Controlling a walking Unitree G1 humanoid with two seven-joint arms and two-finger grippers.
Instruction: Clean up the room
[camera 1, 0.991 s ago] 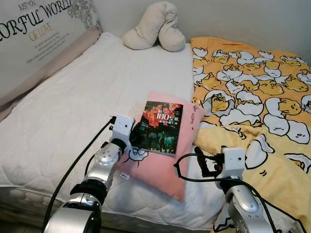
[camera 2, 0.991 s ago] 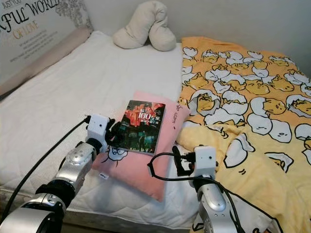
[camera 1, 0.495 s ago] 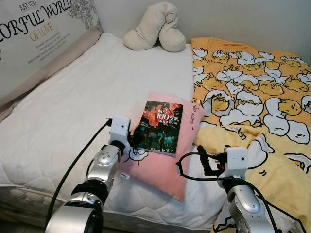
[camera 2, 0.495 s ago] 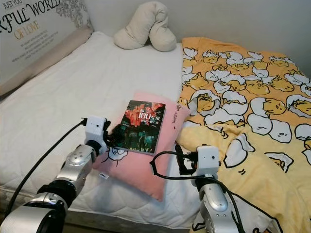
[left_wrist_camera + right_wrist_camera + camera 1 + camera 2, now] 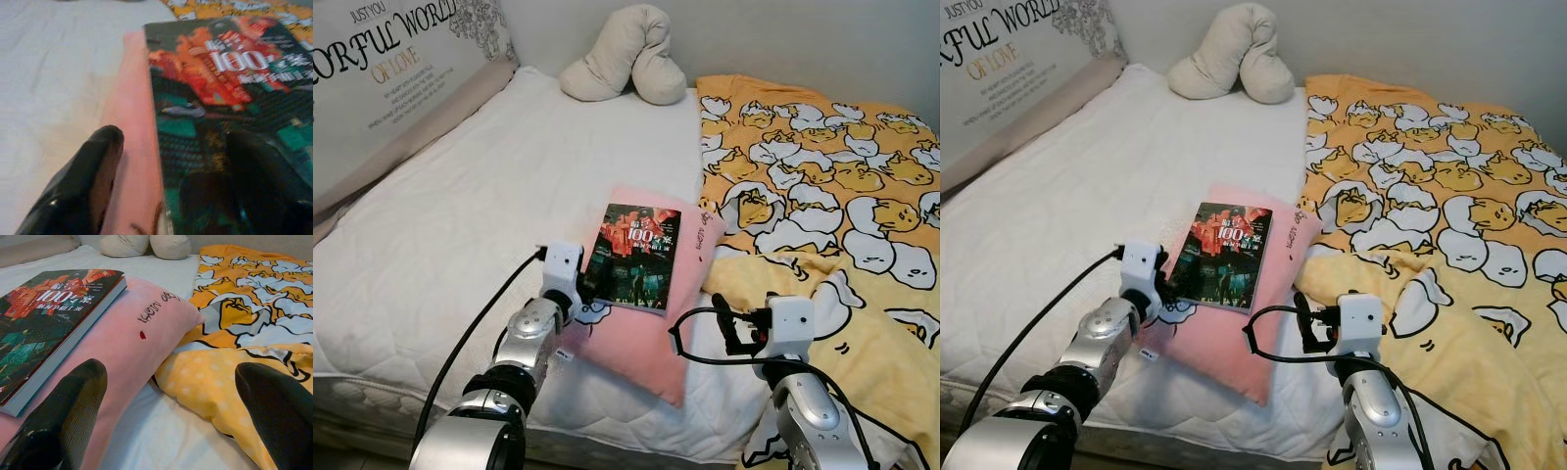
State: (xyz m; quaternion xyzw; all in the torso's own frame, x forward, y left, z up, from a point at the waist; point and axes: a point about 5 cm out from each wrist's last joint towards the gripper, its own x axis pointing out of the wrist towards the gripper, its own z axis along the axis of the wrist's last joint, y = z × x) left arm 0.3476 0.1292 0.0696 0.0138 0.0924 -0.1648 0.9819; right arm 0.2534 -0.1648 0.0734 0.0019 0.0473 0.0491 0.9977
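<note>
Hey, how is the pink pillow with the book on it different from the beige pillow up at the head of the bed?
The pink pillow is flat and rectangular; the beige pillow is plump and bent into a U-shape. The pink pillow carries a book and lies near the bed's front edge by the left gripper; the beige pillow carries nothing and sits against the far wall. The pink pillow touches the yellow duvet; the beige one doesn't. Both rest on the white mattress.
</note>
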